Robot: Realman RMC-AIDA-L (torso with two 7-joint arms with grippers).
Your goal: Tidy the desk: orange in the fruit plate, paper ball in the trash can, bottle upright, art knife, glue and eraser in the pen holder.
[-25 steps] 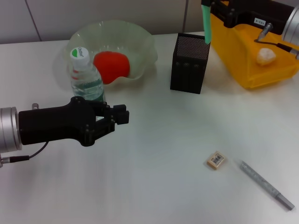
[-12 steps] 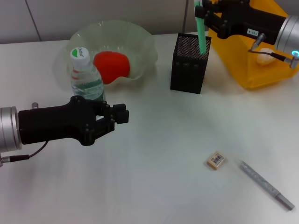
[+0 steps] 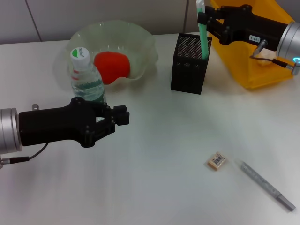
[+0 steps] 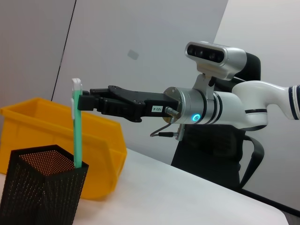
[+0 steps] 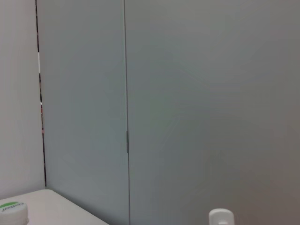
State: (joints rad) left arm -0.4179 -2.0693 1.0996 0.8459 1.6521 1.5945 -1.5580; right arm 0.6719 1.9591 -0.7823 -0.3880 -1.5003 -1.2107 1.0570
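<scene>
Surface: you have a plain white surface [image 3: 154,154] running back to a grey panelled wall [image 5: 187,93].
Right end effector: your right end effector [image 3: 204,18] is above the pen holder [image 3: 190,63], clamped on the top of the green art knife [image 3: 203,33]; the knife stands upright with its lower end inside the mesh holder. The left wrist view shows the same grip from the side, knife [image 4: 76,126] in holder [image 4: 40,187].
Left end effector: your left end effector [image 3: 119,117] hovers well above the surface just in front of the bottle; its fingers sit close together, holding nothing.
Bottle: the bottle [image 3: 86,77] stands upright with a green-and-white cap, just beside the fruit plate.
Fruit plate: the translucent fruit plate [image 3: 140,40] at the back left holds the orange [image 3: 112,65].
Trash can: the yellow bin [image 3: 253,65] sits at the back right, behind the right arm.
Eraser: the eraser [image 3: 216,161] lies on the surface at the front right, apart from the holder.
Glue: the grey stick [image 3: 267,185] lies slanted just beside the eraser, nearer the front right corner.
Room: the left wrist view shows a dark chair [image 4: 211,154] behind the robot's body.
</scene>
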